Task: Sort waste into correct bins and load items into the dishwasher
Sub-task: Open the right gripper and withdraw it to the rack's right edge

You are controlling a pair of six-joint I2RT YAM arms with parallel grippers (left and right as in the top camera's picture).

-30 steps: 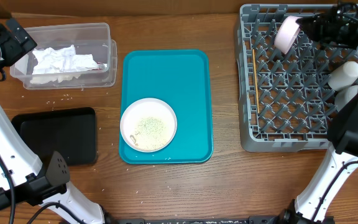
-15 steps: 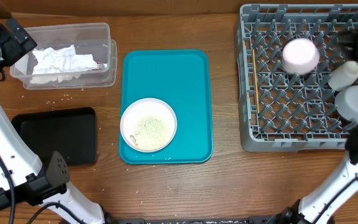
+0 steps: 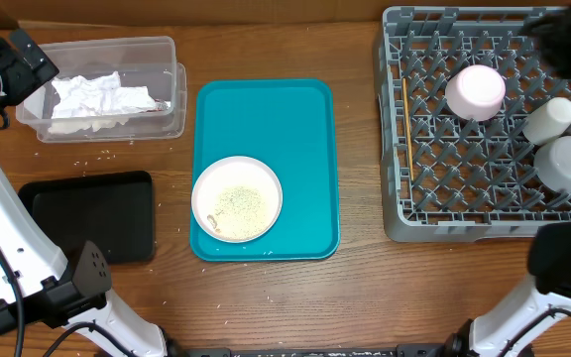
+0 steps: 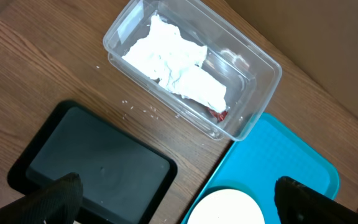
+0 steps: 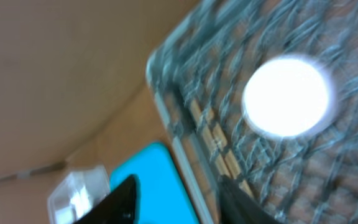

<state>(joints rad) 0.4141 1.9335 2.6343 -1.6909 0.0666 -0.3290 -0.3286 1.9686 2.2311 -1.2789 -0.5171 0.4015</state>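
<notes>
Left wrist view first: my left gripper (image 4: pixel 179 200) has its two fingers spread wide with nothing between them. Below it lie one shallow black tray (image 4: pixel 95 163), the corner of one teal tray (image 4: pixel 278 163) and the rim of one white plate (image 4: pixel 229 208).

My right gripper (image 5: pixel 179 200) also shows two dark fingers standing apart, holding nothing. The picture is blurred.

From overhead, nearest my bases, the black tray sits at the left, and the plate lies on the near end of the teal tray with rice grains (image 3: pixel 236 203) scattered on it. More loose grains (image 3: pixel 97 157) dot the table between the black tray and the one clear tub (image 3: pixel 167 52) farther back. The tub holds crumpled white napkins (image 3: pixel 92 97) and one red wrapper (image 3: pixel 163 105) at its right end.

At the right stands one grey dish rack (image 3: pixel 464 220). In it I count three round dishes: a white one (image 3: pixel 568 162) nearest, a small cup (image 3: pixel 549 119) just behind it, and a pale-pink bowl (image 3: pixel 476 91) farther left. Chopsticks (image 3: pixel 404 114) lie along the rack's left side.
</notes>
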